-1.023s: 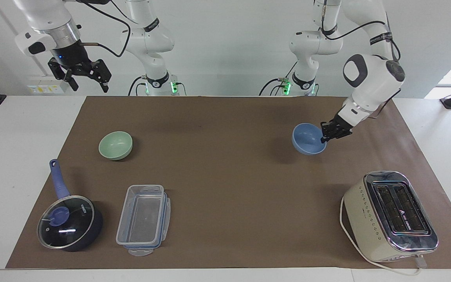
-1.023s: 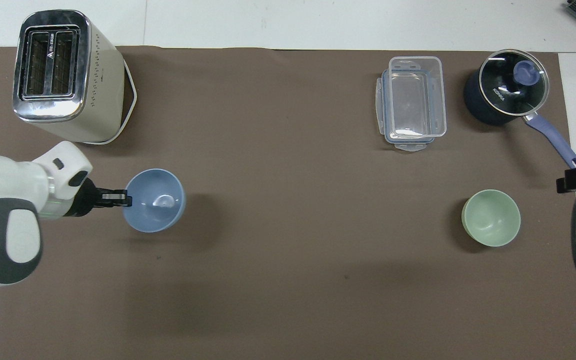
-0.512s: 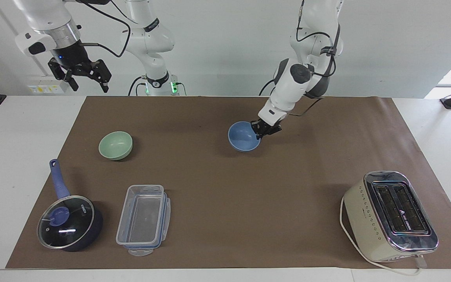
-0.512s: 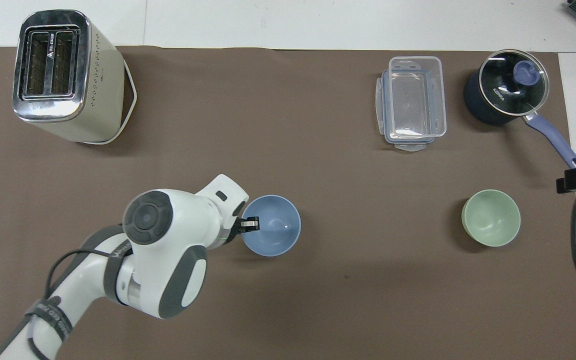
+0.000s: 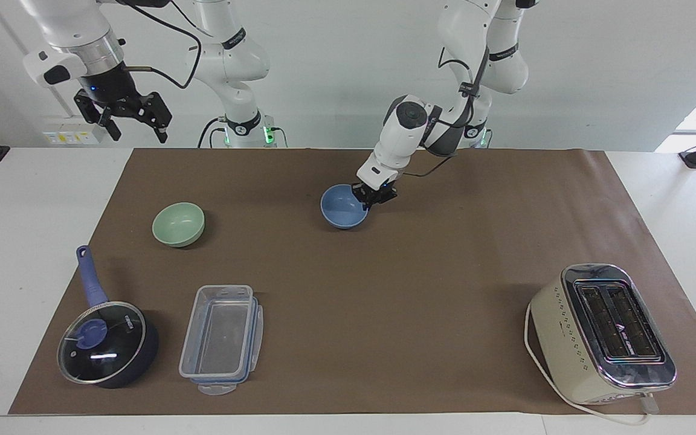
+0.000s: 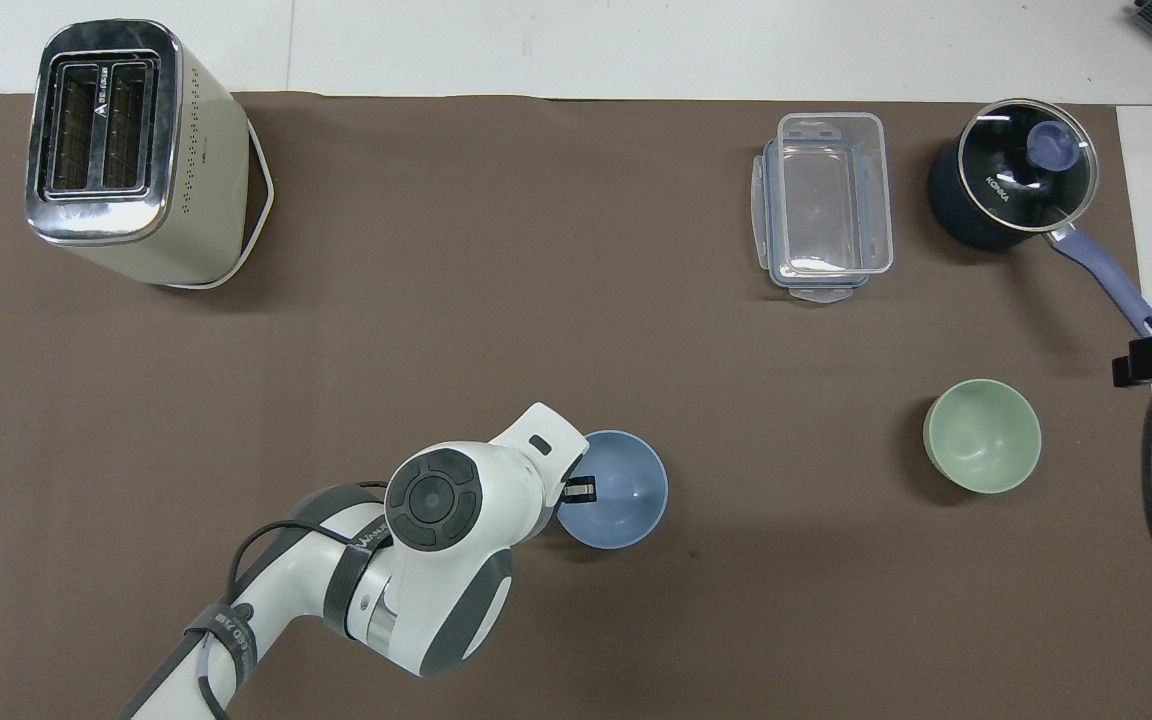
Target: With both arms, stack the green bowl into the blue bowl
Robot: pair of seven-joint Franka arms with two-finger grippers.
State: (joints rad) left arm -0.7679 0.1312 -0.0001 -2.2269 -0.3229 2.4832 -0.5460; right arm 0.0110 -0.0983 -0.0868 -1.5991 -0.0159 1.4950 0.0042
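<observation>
1. Since a second ago: blue bowl (image 5: 344, 207) (image 6: 612, 489) carried by the left gripper (image 5: 374, 196) (image 6: 581, 489) from the left arm's end of the brown mat (image 5: 420, 290) (image 6: 496, 330) to about mid-table, in the half of the mat nearer the robots; everything else unmoved.
2. Left gripper: clamped on the bowl's rim, at the bowl's 3 o'clock in the facing view and 9 o'clock in the overhead view, one finger inside the rim and one outside.
3. Blue bowl: upright, mouth up, at or just above the mat; cannot tell which.
4. Green bowl (image 5: 178, 224) (image 6: 982, 435): upright on the mat toward the right arm's end, well apart from the blue bowl, untouched.
5. Right gripper (image 5: 123, 118): raised over the table edge at the right arm's end, jaws spread wide, holding nothing, waiting.
6. Lidded saucepan (image 5: 106, 343) (image 6: 1016, 188) and clear plastic container (image 5: 222, 338) (image 6: 824, 205): side by side, farther from the robots than the green bowl.
7. Toaster (image 5: 605, 332) (image 6: 131, 150): at the left arm's end, at roughly 4 o'clock from the blue bowl in the facing view, well apart.
</observation>
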